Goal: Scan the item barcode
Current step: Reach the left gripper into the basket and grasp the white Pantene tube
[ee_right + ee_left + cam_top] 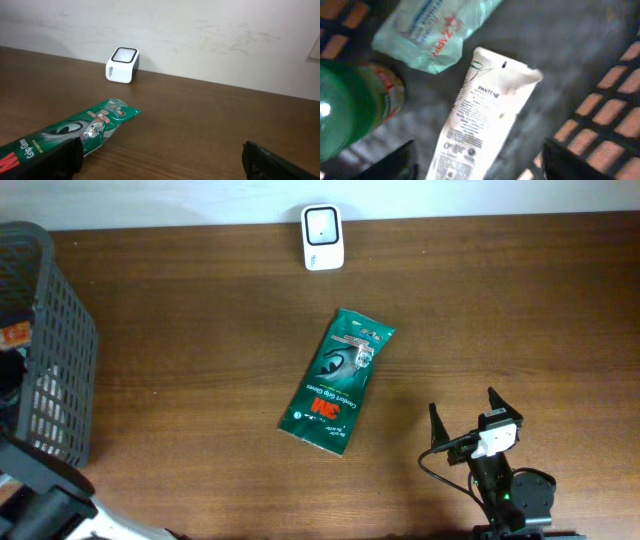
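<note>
left gripper (480, 162): jaws are held wide, nothing is gripped | white tube (485, 105): seen at frame centre, in the basket (605, 120), slanted to the jaws | risk: tube may be pinched crookedly and dropped before the scanner (322, 237), upper centre | right gripper (463, 412): wide open, empty

Table (520, 310) dark brown, wood grain. Scanner (322, 237) white, black-rimmed pale face. Packet (337, 383) green, red logo, white lettering. Basket (60, 350) dark grey grid. Tube (485, 120) white, dark print. Pouch (430, 30) pale mint, red lettering. Bottle (342, 110) green. My left gripper (487, 162) and my right gripper (162, 160) black.
</note>
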Controlling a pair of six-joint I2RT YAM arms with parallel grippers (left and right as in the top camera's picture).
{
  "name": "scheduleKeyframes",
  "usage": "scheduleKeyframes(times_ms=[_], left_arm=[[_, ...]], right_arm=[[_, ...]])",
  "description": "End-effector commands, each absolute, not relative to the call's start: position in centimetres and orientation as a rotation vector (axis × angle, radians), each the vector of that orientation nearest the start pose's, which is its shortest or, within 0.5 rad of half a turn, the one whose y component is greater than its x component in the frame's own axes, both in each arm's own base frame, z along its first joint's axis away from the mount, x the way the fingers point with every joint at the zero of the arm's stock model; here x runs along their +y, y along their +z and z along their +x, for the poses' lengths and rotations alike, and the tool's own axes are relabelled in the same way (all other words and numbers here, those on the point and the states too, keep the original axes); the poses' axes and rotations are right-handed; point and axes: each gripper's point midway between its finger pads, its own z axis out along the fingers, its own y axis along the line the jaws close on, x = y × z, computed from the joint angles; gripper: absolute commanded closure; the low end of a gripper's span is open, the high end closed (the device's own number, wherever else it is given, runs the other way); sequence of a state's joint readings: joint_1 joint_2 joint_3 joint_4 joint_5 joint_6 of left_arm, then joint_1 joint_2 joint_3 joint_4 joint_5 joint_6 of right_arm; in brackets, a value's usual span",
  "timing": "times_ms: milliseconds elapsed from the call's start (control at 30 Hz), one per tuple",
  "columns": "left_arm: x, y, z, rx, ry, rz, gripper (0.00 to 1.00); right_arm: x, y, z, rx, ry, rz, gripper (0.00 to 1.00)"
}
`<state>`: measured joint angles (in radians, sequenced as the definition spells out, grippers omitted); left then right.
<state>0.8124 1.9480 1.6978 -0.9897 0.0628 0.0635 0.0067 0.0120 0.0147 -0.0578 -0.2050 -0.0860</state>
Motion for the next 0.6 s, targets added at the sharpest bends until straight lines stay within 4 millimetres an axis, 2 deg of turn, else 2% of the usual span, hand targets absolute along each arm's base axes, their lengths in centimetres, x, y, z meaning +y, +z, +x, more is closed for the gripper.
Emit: scheduleKeyframes(times_ms=[0,100,200,433,567], left_arm=[[31.7,8.7,31.5,2.736,0.082,-0.947,0.32],[31.1,6.6,31.7,2.819,0.043,-0.819,0.30],[30.1,6.4,32.8,2.836,-0.024,-0.628,0.31],[30.1,6.0,32.8,2.851,-0.025,-0.593,0.32],[29.6,3.4,32.5,2.904,-0.082,-0.608,0.34]], right_arm=[[3.6,16.1,24.3,1.610,0.104,-0.236,0.02],[3.6,16.1,24.3,1.610,0.104,-0.236,0.02],[3.6,16.1,24.3,1.610,0.104,-0.236,0.02],[3.6,16.1,24.3,1.610,0.104,-0.236,0.02],[3.6,16.1,24.3,1.610,0.104,-0.236,0.02]])
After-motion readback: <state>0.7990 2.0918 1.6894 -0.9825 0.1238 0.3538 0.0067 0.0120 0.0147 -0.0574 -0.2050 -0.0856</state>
